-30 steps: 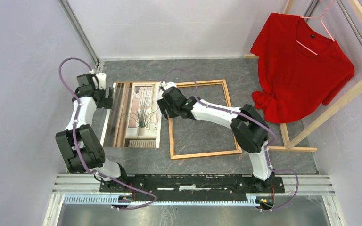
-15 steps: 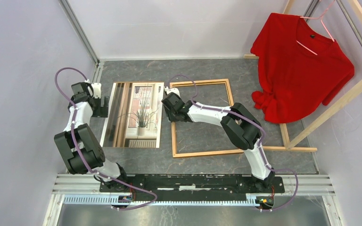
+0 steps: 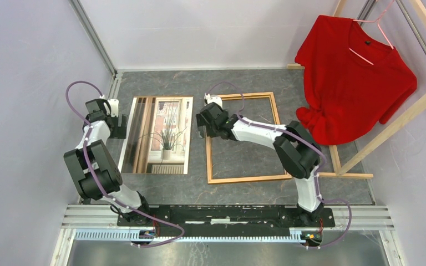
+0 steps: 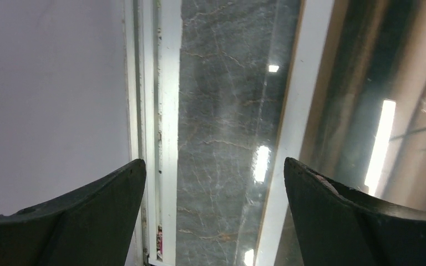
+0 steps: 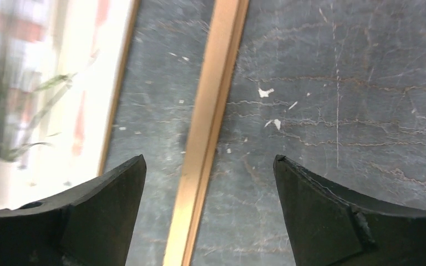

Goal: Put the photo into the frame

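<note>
The photo (image 3: 158, 134), a glossy print of a window with a spiky potted plant, lies flat on the grey table at centre left. The frame (image 3: 248, 179), thin orange-brown wood, lies flat just right of it with a narrow gap between them. My left gripper (image 3: 120, 126) is open and empty at the photo's left edge; in the left wrist view (image 4: 213, 163) the photo's white border (image 4: 299, 111) runs by the right finger. My right gripper (image 3: 202, 128) is open over the frame's left rail (image 5: 213, 127), which runs between the fingers (image 5: 209, 158); the photo (image 5: 44, 83) lies to the left.
A red shirt (image 3: 355, 72) hangs on a pale wooden clothes rack (image 3: 399, 122) at the back right, its foot close to the frame's right side. A white metal rail (image 4: 166, 111) and the wall bound the table just left of my left gripper.
My left gripper has come down lower at the photo's left edge. My right gripper has moved right, and the frame has shifted a little right, widening the gap to the photo.
</note>
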Controlling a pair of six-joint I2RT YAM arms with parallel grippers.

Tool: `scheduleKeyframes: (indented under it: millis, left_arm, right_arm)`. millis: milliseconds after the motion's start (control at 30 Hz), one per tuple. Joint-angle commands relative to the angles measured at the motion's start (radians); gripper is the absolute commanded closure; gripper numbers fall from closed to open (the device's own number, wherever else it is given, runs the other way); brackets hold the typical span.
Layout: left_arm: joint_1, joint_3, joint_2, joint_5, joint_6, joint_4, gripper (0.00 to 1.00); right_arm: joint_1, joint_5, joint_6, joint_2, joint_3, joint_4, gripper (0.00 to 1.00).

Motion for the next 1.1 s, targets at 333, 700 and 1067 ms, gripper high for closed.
scheduleKeyframes:
  millis: [333,700,1067]
  left_arm:
    - [0.005,0.066,0.109,-0.197,-0.107,0.217,0.00]
    - [0.002,-0.017,0.182,-0.187,-0.104,0.308,0.00]
    - [-0.030,-0.065,0.190,-0.136,-0.103,0.307,0.00]
  right_arm:
    - [0.062,-0.268,0.114,0.015,0.042,0.186,0.02]
    - [0.044,-0.302,0.169,0.132,0.087,0.181,0.02]
    - [0.029,-0.363,0.227,0.141,0.037,0.242,0.02]
